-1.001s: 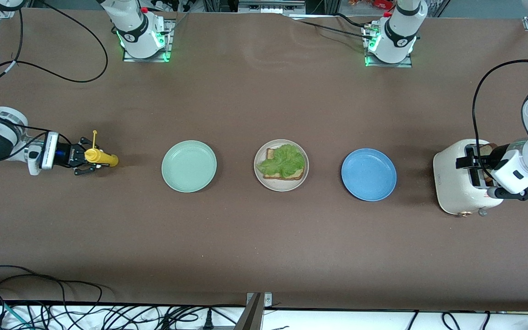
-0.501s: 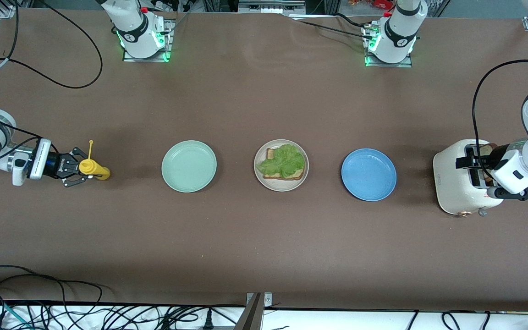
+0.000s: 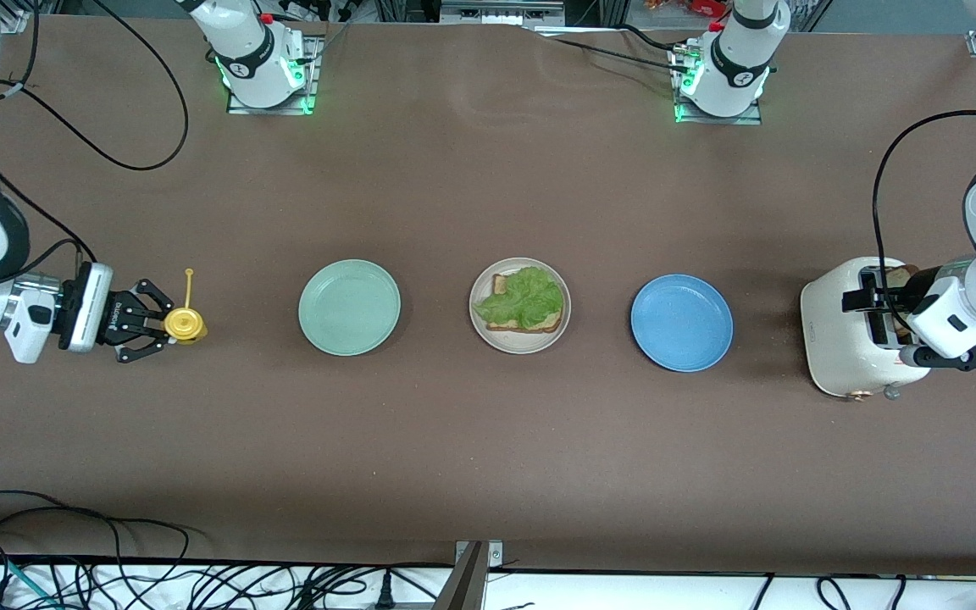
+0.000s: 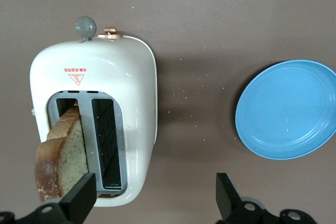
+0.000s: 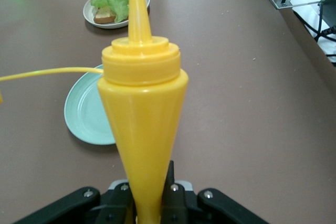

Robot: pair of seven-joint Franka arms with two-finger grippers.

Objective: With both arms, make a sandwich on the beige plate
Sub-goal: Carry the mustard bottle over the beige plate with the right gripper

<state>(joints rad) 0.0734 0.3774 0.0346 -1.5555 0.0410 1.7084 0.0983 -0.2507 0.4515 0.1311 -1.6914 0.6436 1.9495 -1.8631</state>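
The beige plate (image 3: 495, 336) sits mid-table with one toast slice (image 3: 532, 324) on it and a green lettuce leaf (image 3: 526, 296) on top; the right wrist view also shows the plate (image 5: 116, 23). A second toast slice (image 4: 62, 158) sticks up out of one slot of a white toaster (image 3: 835, 339) at the left arm's end. My left gripper (image 4: 152, 203) hangs open over the toaster, one finger next to that slice. My right gripper (image 3: 149, 323) is shut on a yellow squeeze bottle (image 5: 143, 114) at the right arm's end of the table.
A mint green plate (image 3: 349, 307) lies between the bottle and the beige plate. A blue plate (image 3: 681, 322) lies between the beige plate and the toaster. The toaster's other slot (image 4: 107, 140) holds nothing. Cables run along the table's near edge.
My right gripper has tightened on the yellow bottle and swung it from lying flat to cap-up, shifting slightly toward the front camera. The left arm has not moved.
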